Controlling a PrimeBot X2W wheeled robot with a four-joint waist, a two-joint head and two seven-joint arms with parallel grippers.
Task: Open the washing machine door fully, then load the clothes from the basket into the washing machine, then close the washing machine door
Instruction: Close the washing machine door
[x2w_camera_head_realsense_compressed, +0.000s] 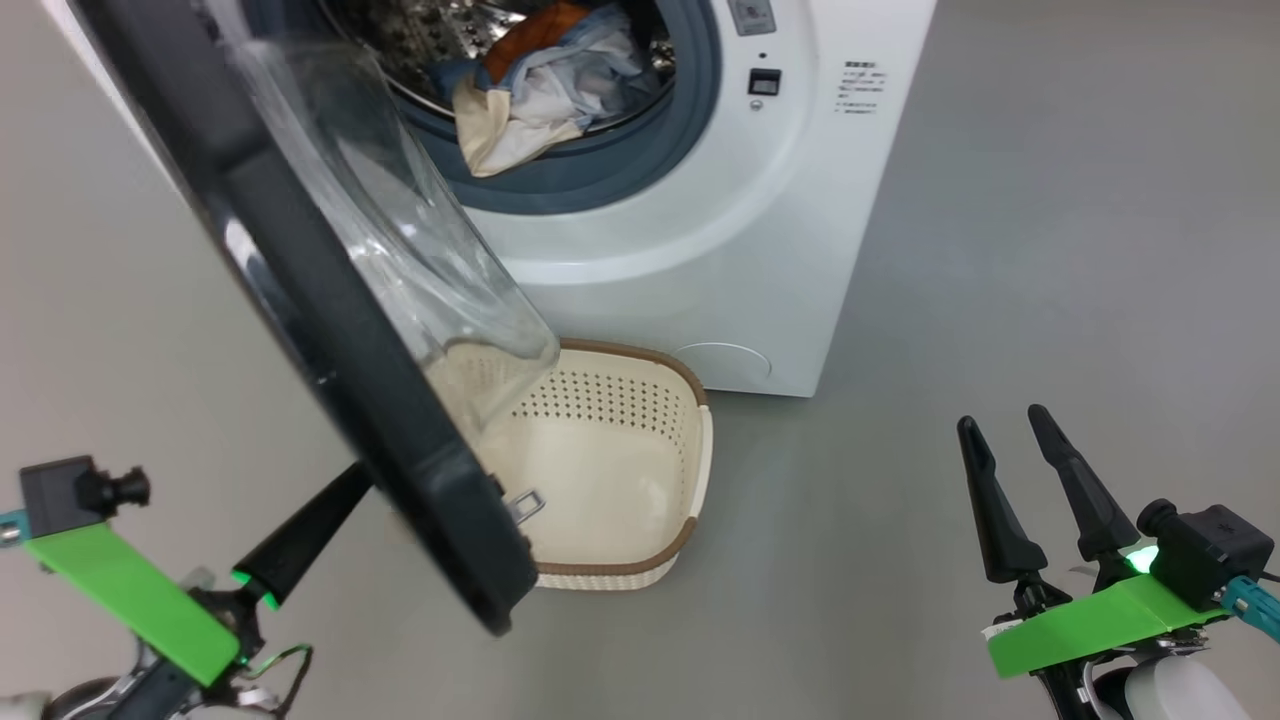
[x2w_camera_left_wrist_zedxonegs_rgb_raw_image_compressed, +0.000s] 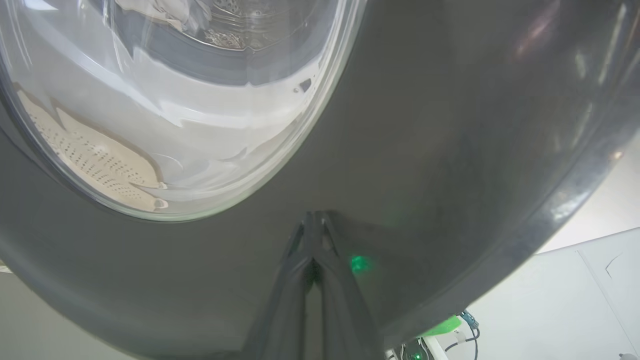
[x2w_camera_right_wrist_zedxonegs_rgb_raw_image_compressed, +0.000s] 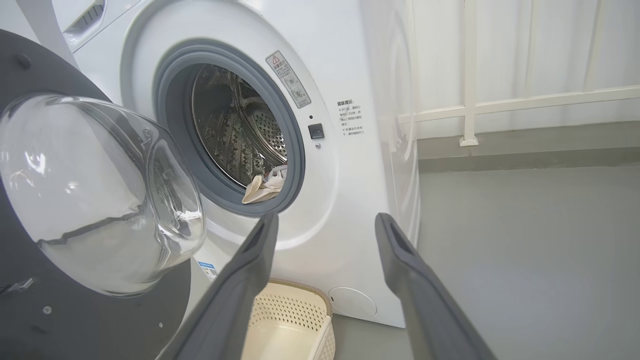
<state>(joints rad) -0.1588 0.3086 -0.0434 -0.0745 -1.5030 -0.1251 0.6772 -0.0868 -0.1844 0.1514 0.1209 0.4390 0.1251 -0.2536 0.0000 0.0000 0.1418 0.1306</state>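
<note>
Left end effector (x2w_camera_left_wrist_zedxonegs_rgb_raw_image_compressed: 313, 222) pinched shut, tips against the black outer face of the door (x2w_camera_head_realsense_compressed: 330, 300). Right end effector (x2w_camera_head_realsense_compressed: 1004, 424) spread wide, holding nothing, well clear. Basket (x2w_camera_head_realsense_compressed: 640, 352) under the open door looks empty. Clothes (x2w_camera_head_realsense_compressed: 545, 85) are in the washing machine (x2w_camera_head_realsense_compressed: 700, 250), one corner over the gasket. I'd say loading is done and only closing is left.

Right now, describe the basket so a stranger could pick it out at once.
Find the big white washing machine with its round black-rimmed door swung open. On the grey floor just in front of it, partly behind the door's glass bulge, sits the basket. It alone is cream, perforated, brown-rimmed and empty; the clothes lie in the drum.
</note>
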